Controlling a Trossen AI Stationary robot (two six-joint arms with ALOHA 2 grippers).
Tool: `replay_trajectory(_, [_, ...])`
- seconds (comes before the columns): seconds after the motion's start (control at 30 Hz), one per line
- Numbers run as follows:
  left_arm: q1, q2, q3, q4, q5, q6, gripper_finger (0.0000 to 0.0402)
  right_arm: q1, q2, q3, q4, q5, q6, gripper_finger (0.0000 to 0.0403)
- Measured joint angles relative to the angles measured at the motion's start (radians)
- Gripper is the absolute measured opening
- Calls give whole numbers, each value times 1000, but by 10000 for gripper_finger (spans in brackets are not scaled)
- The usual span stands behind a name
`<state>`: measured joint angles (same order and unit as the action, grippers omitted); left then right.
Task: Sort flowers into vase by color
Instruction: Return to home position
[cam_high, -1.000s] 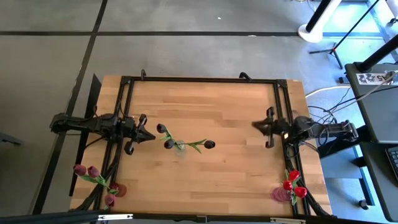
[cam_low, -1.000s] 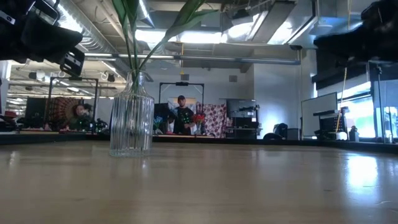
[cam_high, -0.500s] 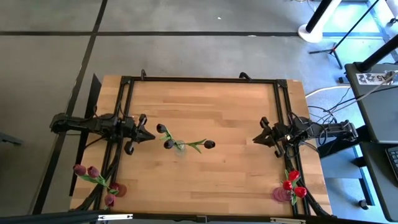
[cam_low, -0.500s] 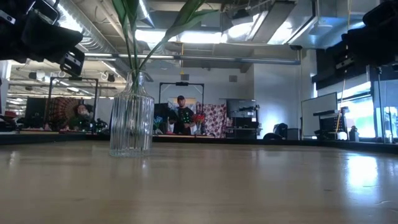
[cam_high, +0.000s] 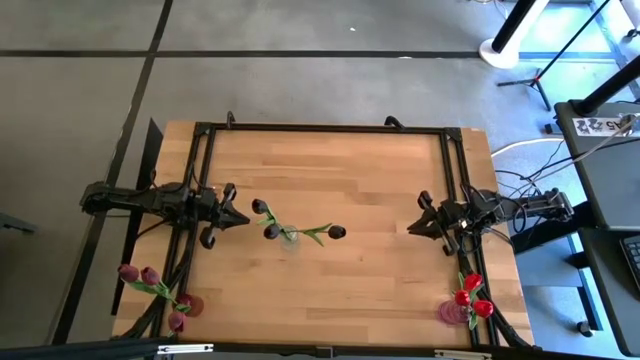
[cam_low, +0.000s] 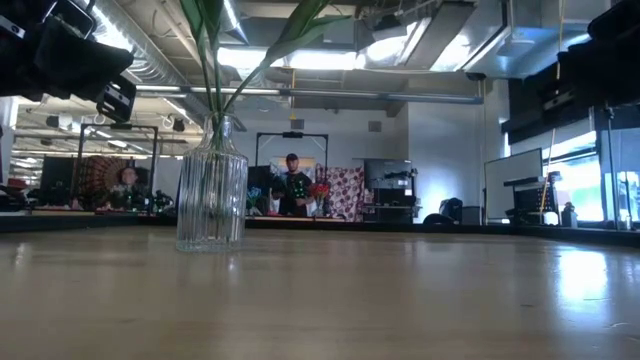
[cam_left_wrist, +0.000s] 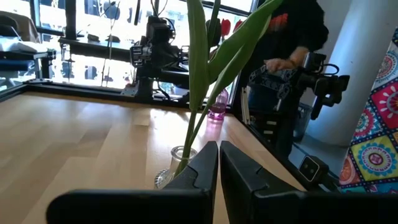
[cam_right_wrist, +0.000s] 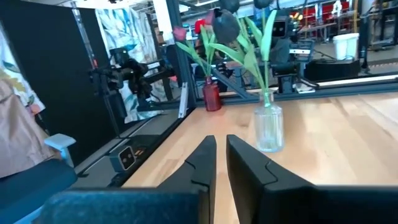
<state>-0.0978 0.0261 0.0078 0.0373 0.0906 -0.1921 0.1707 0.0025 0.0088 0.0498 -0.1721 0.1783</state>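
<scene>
A clear ribbed glass vase (cam_high: 290, 238) stands left of the table's middle and holds three dark maroon tulips (cam_high: 270, 232) on green stems. Its base rests on the wood (cam_low: 212, 200). Mauve-pink tulips (cam_high: 148, 278) stand in a dark red vase (cam_high: 190, 304) at the near left corner. Red tulips (cam_high: 470, 294) stand in a pink vase (cam_high: 452, 312) at the near right corner. My left gripper (cam_high: 240, 220) hovers shut just left of the clear vase (cam_left_wrist: 177, 158), pointing level at it. My right gripper (cam_high: 410, 228) hovers shut at the table's right side, pointing level toward the clear vase (cam_right_wrist: 268, 127).
A black frame (cam_high: 320, 128) runs along the table's far edge and both sides. Bare wood (cam_high: 370, 190) lies between the clear vase and my right gripper. A person in dark clothes (cam_left_wrist: 292, 37) stands beyond the table's right edge.
My right gripper has rolled and swung its fingertips toward the table's near edge, and now points at the clear vase. My left gripper and all the flowers have kept still.
</scene>
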Motion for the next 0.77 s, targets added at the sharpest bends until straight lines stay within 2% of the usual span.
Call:
replay_trajectory(0.2, [0, 0, 0, 0, 0, 0, 15, 0, 0, -1, -4, 16, 0, 40])
replay_trajectory(0.33, [0, 0, 0, 0, 0, 0, 15, 62, 0, -1, 20, 80, 0, 40])
replay_trajectory(0.77, [0, 0, 0, 0, 0, 0, 15, 71, -1, -1, -12, 75, 0, 40])
